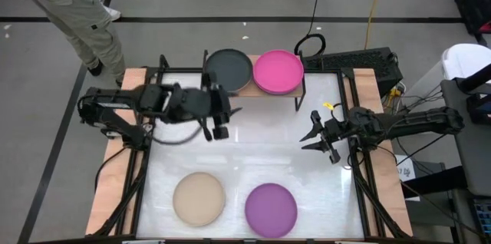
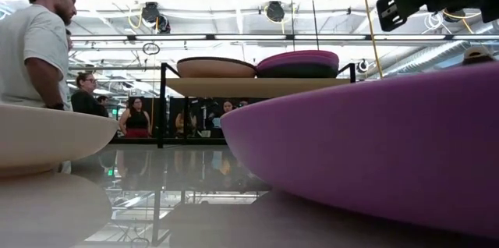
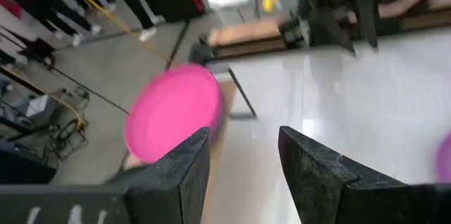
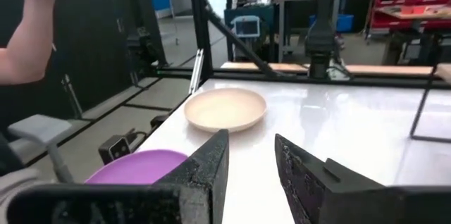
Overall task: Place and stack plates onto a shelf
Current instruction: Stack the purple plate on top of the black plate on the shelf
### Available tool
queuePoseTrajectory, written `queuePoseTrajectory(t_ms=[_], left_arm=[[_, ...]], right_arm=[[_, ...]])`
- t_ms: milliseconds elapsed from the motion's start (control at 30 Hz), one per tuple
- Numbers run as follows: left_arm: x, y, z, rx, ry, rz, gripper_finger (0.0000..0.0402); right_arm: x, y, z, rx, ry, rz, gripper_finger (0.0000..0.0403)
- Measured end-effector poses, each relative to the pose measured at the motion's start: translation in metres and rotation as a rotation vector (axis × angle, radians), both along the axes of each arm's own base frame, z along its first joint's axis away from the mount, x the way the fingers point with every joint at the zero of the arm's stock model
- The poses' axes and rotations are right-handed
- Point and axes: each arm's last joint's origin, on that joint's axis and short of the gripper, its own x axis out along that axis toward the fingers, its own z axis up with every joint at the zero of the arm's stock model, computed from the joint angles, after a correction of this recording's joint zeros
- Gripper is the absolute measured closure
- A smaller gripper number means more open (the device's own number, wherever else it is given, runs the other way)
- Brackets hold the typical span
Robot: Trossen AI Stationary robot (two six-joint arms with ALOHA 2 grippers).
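The light-wood shelf point(image 1: 299, 90) stands at the table's far edge and carries two stacks. A dark grey plate point(image 1: 228, 70) tops the left stack, and a magenta plate point(image 1: 277, 71) tops the right one. In the low view a salmon plate point(image 2: 216, 66) shows in the left stack and a dark one point(image 2: 300, 71) under the magenta. A beige plate point(image 1: 199, 198) and a purple plate point(image 1: 270, 209) lie flat near the table's near edge. My left gripper point(image 1: 219, 125) hovers open and empty in front of the shelf. My right gripper point(image 1: 316, 136) is open at mid-table right, facing the near plates.
Bare white tabletop point(image 1: 261, 152) lies between the shelf and the two near plates. The shelf's thin black leg point(image 3: 239, 97) stands close to my left gripper. People stand beyond the table's far and left sides point(image 2: 35, 45), and a person's arm point(image 4: 28, 41) shows off the table.
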Motion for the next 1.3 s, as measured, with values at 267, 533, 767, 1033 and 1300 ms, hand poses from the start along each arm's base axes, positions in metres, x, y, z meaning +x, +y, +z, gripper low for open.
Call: queuePoseTrajectory(t_ms=[267, 533, 767, 1033, 1300], left_arm=[[-0.022, 0.003, -0.053, -0.053, -0.129, 0.022, 0.0227], [-0.052, 0.001, -0.110, -0.143, -0.363, 0.010, 0.0227], [-0.056, -0.007, -0.151, -0.195, -0.502, -0.030, 0.0227], [-0.060, -0.012, -0.171, -0.216, -0.541, -0.051, 0.0227], [-0.058, -0.012, -0.175, -0.231, -0.528, -0.045, 0.0227]], right_arm=[[0.009, 0.002, -0.011, -0.019, 0.083, 0.009, 0.0305], [0.026, 0.007, -0.014, -0.027, 0.177, 0.032, 0.0305], [0.047, 0.021, -0.013, -0.074, 0.256, 0.060, 0.0305], [0.060, 0.035, -0.027, -0.085, 0.376, 0.088, 0.0305], [0.066, 0.048, -0.044, -0.123, 0.449, 0.091, 0.0305]])
